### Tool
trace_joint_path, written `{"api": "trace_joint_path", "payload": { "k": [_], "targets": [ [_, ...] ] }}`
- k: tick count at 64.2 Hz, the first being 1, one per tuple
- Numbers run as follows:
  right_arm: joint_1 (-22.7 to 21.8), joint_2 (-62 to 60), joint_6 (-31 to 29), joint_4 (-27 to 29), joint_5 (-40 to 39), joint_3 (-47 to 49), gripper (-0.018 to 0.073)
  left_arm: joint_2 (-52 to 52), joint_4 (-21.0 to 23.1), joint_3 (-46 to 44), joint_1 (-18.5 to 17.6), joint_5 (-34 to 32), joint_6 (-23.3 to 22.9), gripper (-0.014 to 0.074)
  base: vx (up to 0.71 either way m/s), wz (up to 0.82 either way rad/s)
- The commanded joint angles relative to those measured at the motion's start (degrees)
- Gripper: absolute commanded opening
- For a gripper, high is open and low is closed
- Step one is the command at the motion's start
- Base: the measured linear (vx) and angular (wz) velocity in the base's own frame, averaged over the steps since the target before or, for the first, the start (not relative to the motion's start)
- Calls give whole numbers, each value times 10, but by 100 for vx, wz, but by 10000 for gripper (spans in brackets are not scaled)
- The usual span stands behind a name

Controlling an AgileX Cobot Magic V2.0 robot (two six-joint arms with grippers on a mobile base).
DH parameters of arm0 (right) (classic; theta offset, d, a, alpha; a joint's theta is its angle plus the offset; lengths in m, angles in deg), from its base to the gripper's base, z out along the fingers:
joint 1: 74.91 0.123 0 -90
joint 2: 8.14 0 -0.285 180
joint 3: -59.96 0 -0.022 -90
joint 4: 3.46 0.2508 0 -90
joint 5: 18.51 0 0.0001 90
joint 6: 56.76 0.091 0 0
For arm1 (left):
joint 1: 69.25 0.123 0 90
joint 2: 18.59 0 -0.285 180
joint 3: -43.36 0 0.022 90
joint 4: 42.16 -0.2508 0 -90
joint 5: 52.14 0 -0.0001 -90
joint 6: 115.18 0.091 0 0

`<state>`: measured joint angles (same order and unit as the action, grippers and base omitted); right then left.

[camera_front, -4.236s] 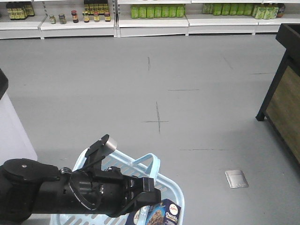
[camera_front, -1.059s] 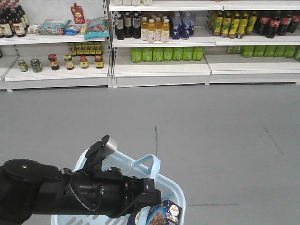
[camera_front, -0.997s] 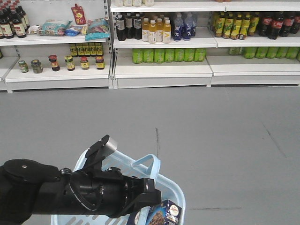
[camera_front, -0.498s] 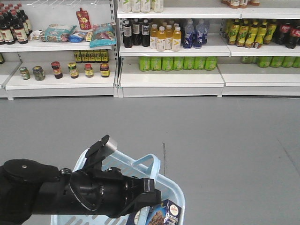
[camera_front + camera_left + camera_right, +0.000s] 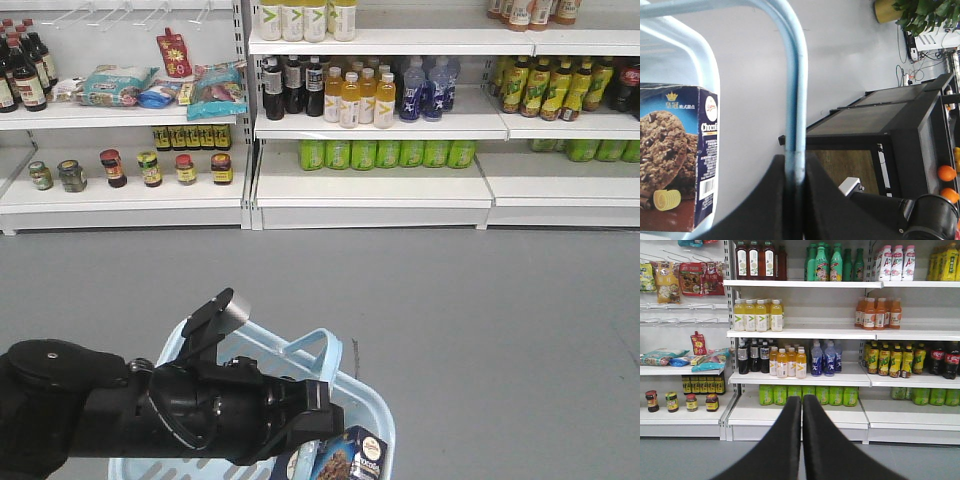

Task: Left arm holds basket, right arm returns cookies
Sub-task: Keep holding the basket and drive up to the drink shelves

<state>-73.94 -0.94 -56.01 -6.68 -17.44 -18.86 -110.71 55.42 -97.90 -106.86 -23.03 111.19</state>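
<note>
The bulky black left arm (image 5: 170,410) reaches across the light blue basket (image 5: 372,405) low in the front view. In the left wrist view my left gripper (image 5: 794,162) is shut on the basket's thin blue loop handle (image 5: 799,85). The navy cookies box (image 5: 352,457) stands inside the basket at its right end, and its cookie picture and "Chocof" lettering (image 5: 682,155) show in the left wrist view. My right gripper (image 5: 801,402) is shut with nothing between its fingers and points at the store shelves; the right arm does not appear in the front view.
White shelving (image 5: 370,190) runs across the far side, holding drink bottles (image 5: 355,95), green bottles (image 5: 385,153), jars (image 5: 145,168) and snack bags (image 5: 150,85). Grey floor (image 5: 450,320) lies between me and the shelves. A dark wooden stand (image 5: 875,145) with oranges (image 5: 946,172) shows in the left wrist view.
The shelves have grown larger and shifted down in the front view, so the base has rolled closer. The left arm, basket and cookies keep their pose.
</note>
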Motion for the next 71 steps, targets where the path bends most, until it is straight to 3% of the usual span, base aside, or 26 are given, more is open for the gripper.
{"api": "trace_joint_path", "payload": {
  "k": [1, 71],
  "targets": [
    [-3, -7, -2, -1, -41, -1, -8, 23, 31, -17, 0, 24, 4, -6, 29, 1],
    [-3, -7, -2, -1, -43, -1, -8, 23, 31, -17, 0, 24, 4, -6, 32, 2]
  ]
}}
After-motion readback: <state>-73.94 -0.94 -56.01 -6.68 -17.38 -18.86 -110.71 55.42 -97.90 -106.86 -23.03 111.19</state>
